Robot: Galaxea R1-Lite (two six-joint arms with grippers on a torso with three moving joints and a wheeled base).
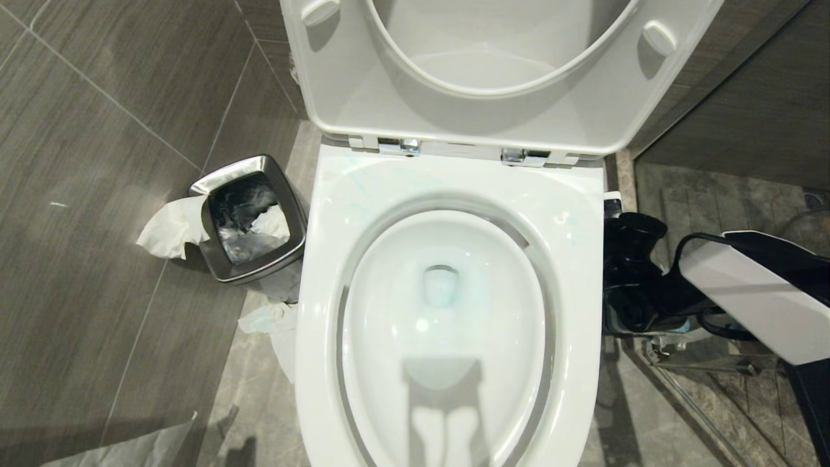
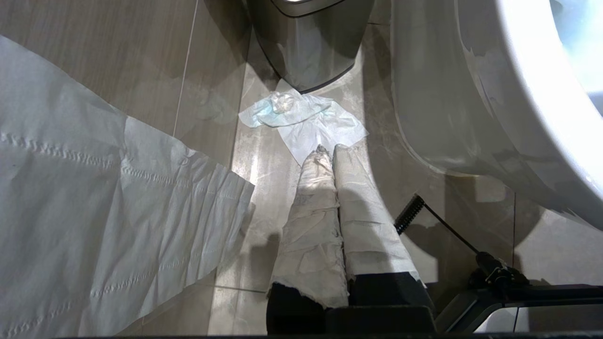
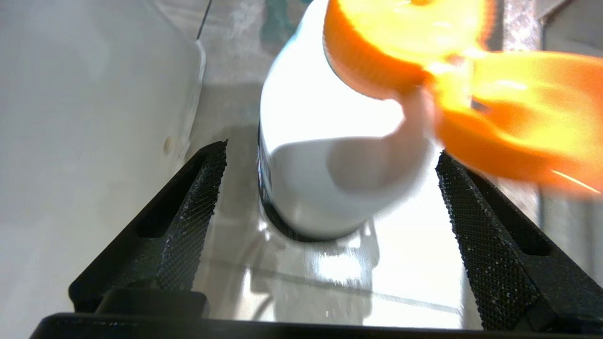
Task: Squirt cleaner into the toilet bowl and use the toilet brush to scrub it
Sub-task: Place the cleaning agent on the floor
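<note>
Right gripper (image 3: 330,188) is sitting spread wide, fingers standing clear on both sides of a white cleaner bottle (image 3: 330,155) with an orange trigger head (image 3: 424,61); bottle is standing on the floor tile, ungrasped, blurred, so contact cannot be ruled out. In the head view the right arm (image 1: 746,292) is reaching down at 3 o'clock of the toilet bowl (image 1: 447,305), gripper itself hidden there. Left gripper (image 2: 330,155) is clenched, paper-wrapped fingers together, hanging near the floor over a crumpled tissue (image 2: 301,117), idle. Farther out, steel bin (image 1: 249,217) is sitting at 9 o'clock of the bowl, seat and lid (image 1: 493,71) are standing up at 12. Faint bluish streaks are showing on the rim, so the squirt looks done, judging only. Toilet brush is showing in no view; scrubbing is looking not yet started.
</note>
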